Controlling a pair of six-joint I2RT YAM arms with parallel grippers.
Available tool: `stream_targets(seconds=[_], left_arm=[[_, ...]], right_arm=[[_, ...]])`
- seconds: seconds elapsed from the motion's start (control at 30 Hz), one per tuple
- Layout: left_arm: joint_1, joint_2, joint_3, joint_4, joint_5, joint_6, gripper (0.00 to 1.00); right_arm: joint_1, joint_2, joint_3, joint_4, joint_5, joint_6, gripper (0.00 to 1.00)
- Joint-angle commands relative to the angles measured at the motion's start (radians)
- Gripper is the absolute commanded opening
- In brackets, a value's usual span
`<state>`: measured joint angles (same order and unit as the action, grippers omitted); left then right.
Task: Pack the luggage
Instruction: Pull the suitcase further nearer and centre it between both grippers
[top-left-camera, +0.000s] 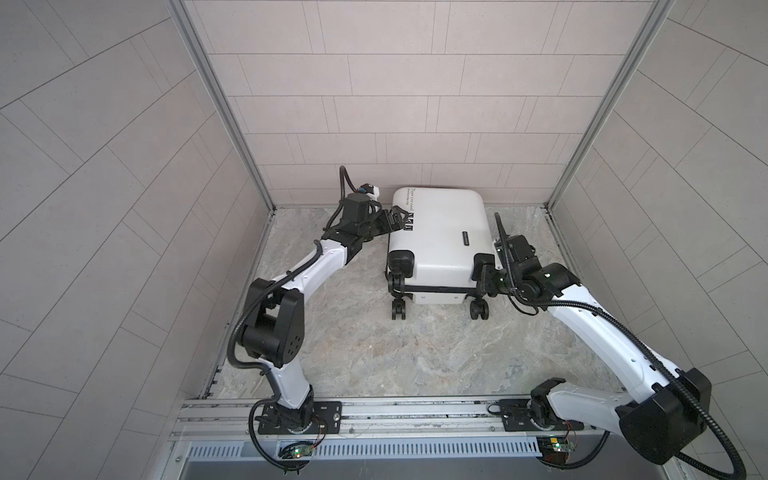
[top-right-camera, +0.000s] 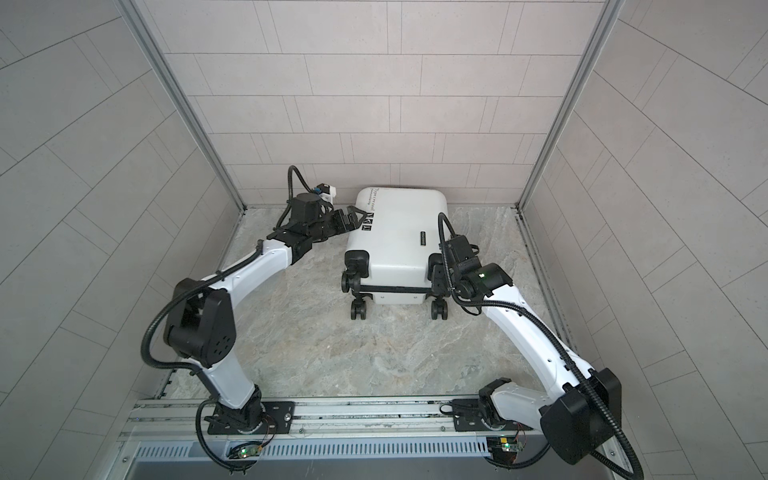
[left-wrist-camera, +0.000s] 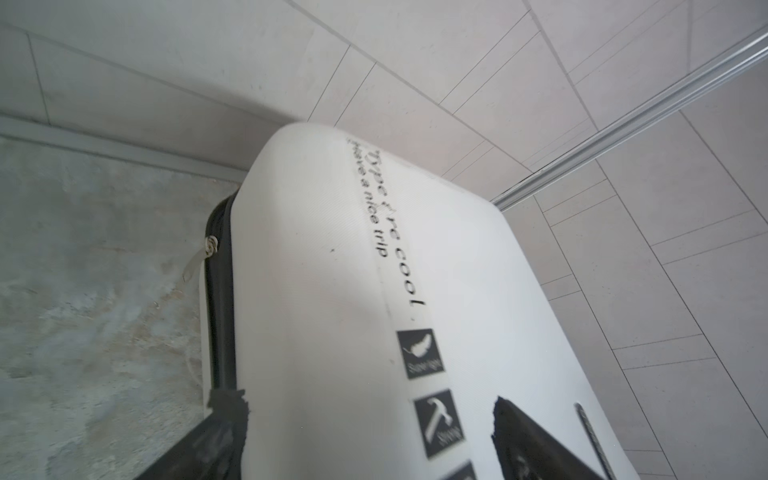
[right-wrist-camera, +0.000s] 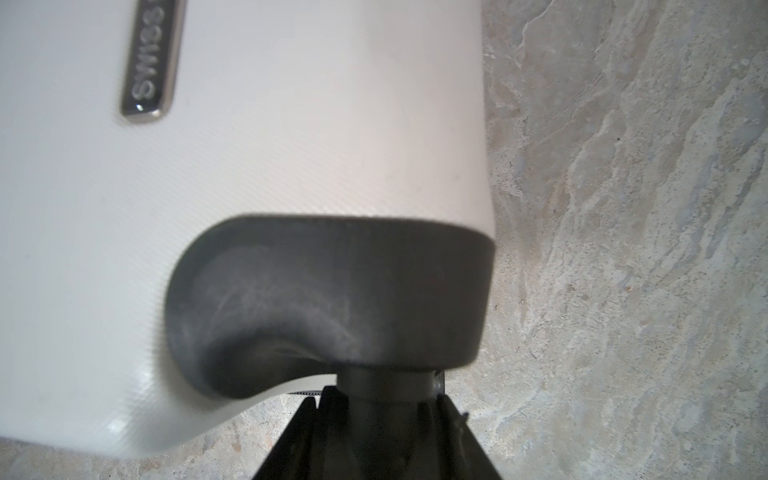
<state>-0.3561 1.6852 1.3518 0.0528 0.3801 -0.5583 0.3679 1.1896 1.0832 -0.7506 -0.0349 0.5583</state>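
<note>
Nearest the top camera sits the rail (top-left-camera: 415, 409) with both arm bases, then bare counter (top-left-camera: 374, 353). Beyond that the luggage (top-left-camera: 440, 241) lies flat on the counter at the far end, its top end up against the back wall and its wheels pointing toward me. The lid looks closed. The zipper trim (left-wrist-camera: 220, 291) runs unbroken along the side I can see, and the zipper pull (left-wrist-camera: 199, 257) hangs near the far corner.

I read the left gripper (top-left-camera: 397, 222) as spread wide, straddling the left top edge of the shell beside the stickers (left-wrist-camera: 422, 353). One finger lies over the top face and the other sits down by the trim. Whether the pads press on the shell I cannot tell.

I read the right gripper (top-left-camera: 486, 278) as closed partway on the upper caster (right-wrist-camera: 386, 382) at the near right corner. Its fingers sit either side of the stem, just under the dark housing.

Handling, my judgement:
- The shell is stiff and smooth, so pads will likely slide on the broad faces, and there is no give to pinch.
- Weight is unknown, but it is probably light for its bulk unless it is full.
- Casters swivel, so a hold there braces the case against sliding but may twist.
- The housing corners look best for steadying, and the seam lip for lifting the lid.
- The zipper pull is the place to open it. It is small, thin and floppy, and needs a fine pinch.
</note>
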Motion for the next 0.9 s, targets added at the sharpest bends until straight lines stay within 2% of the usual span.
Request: stream_targets(seconds=[0.0,0.13,0.27,0.43,0.53,0.57,0.67,0.87], left_arm=[[-0.004,-0.159,-0.047,-0.018,-0.057,0.130,0.98],[-0.004,-0.296,-0.101,-0.087,-0.151,0.168,1.00],[-0.004,-0.432,-0.170,-0.140,-0.260,0.182,1.00],[-0.004,-0.617,-0.293,-0.211,-0.385,0.213,1.00],[-0.002,-0.699,-0.363,-0.259,-0.355,0.242,1.00],[-0.002,-0.715,-0.384,-0.286,-0.341,0.238,0.96],[-0.002,-0.738,-0.457,-0.342,-0.321,0.199,0.83],[-0.002,-0.766,-0.614,-0.344,-0.393,0.072,0.82]], right_arm=[[-0.023,-0.004,0.012,-0.056,0.043,-0.036,0.45],[-0.033,0.002,0.016,-0.059,0.044,-0.057,0.75],[-0.035,-0.003,0.025,-0.071,0.049,-0.072,0.89],[-0.037,-0.027,0.062,-0.101,0.061,-0.090,0.94],[-0.037,-0.054,0.078,-0.105,0.053,-0.090,0.95],[-0.037,-0.067,0.079,-0.101,0.040,-0.098,0.95],[-0.037,-0.104,0.083,-0.091,0.004,-0.109,0.96],[-0.026,-0.152,0.132,-0.146,0.002,-0.109,0.92]])
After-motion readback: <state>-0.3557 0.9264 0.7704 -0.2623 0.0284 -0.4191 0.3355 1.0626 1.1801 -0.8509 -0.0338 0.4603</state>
